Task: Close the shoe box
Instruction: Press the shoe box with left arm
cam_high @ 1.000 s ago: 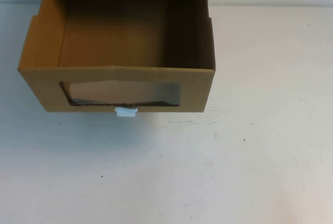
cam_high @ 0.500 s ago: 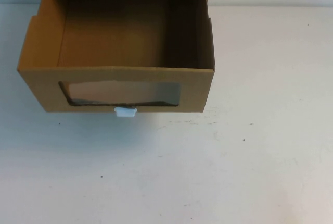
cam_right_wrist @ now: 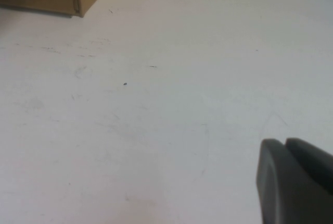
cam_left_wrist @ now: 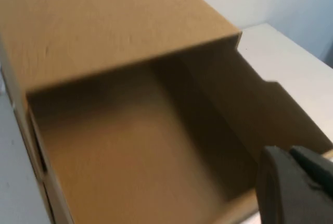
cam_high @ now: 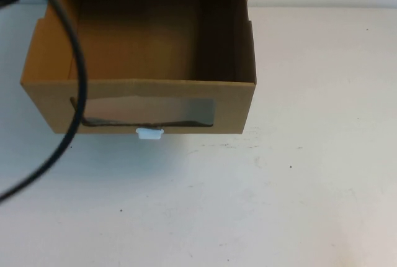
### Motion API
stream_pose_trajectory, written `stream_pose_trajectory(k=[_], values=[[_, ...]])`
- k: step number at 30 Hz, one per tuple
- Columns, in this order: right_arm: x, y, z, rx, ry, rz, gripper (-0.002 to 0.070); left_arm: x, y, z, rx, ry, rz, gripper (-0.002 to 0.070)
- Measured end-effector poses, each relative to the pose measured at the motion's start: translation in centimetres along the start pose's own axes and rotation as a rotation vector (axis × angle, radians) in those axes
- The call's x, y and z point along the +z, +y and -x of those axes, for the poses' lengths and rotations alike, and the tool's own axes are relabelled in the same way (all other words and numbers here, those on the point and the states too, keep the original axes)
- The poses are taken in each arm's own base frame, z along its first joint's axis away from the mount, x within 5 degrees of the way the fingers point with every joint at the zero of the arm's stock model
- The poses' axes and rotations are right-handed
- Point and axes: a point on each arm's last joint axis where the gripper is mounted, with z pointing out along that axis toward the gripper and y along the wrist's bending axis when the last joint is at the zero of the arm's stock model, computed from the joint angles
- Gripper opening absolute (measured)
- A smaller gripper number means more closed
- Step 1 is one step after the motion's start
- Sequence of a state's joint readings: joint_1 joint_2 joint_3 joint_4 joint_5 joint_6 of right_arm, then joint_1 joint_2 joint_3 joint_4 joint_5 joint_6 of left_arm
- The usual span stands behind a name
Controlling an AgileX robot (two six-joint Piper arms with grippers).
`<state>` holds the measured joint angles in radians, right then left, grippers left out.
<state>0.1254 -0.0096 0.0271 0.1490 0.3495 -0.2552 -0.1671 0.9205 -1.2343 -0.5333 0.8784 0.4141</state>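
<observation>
Black cable (cam_high: 73,87) newly across frame left, so left gripper (cam_left_wrist: 294,187) likely approaching above open shoe box (cam_high: 149,102) at upper left; right gripper (cam_right_wrist: 294,179) over bare table (cam_high: 298,186); jaw states indeterminate.

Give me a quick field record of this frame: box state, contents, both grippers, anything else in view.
shoe box: drawer pulled out toward the robot, open
drawer interior: no contents visible
window: in front panel
pull tab: white, below window
left gripper: above the open drawer, not touching; finger state unclear
right gripper: over bare table, away from the box; finger state unclear
black cable: crosses the high view at left
</observation>
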Motion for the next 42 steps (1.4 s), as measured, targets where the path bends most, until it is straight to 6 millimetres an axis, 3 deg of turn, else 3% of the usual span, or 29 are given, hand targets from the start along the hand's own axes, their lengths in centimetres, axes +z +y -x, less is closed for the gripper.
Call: stream_pose_trajectory(k=[4, 7, 12, 17, 23, 26, 34, 42], values=[[0.0, 0.0, 0.0, 0.000, 0.000, 0.000, -0.0013, 2.8, 1.3, 5.5, 0.112, 0.018, -0.029, -0.0005], [0.0, 0.0, 0.0, 0.000, 0.000, 0.000, -0.0013, 5.5, 3.0, 7.7, 0.138, 0.039, -0.028, -0.0005], [0.0, 0.0, 0.0, 0.000, 0.000, 0.000, -0.0013, 9.4, 6.7, 9.5, 0.115, 0.020, -0.097, -0.0005], [0.0, 0.0, 0.0, 0.000, 0.000, 0.000, -0.0013, 14.7, 10.4, 8.9, 0.047, 0.010, -0.189, -0.0005], [0.0, 0.0, 0.0, 0.001, 0.000, 0.000, -0.0013, 19.7, 13.0, 6.5, 0.015, 0.101, -0.232, -0.0005], [0.0, 0.0, 0.0, 0.003, 0.000, 0.000, -0.0013, 21.1, 13.8, 5.9, 0.003, 0.122, -0.236, -0.0005], [0.0, 0.0, 0.5, 0.038, -0.052, -0.001, -0.0013, 22.4, 14.6, 5.5, -0.002, 0.130, -0.237, -0.0005], [-0.2, 0.1, 2.1, 0.483, -0.226, 0.066, -0.0013, 23.4, 15.5, 4.7, 0.014, 0.159, -0.197, -0.0005]])
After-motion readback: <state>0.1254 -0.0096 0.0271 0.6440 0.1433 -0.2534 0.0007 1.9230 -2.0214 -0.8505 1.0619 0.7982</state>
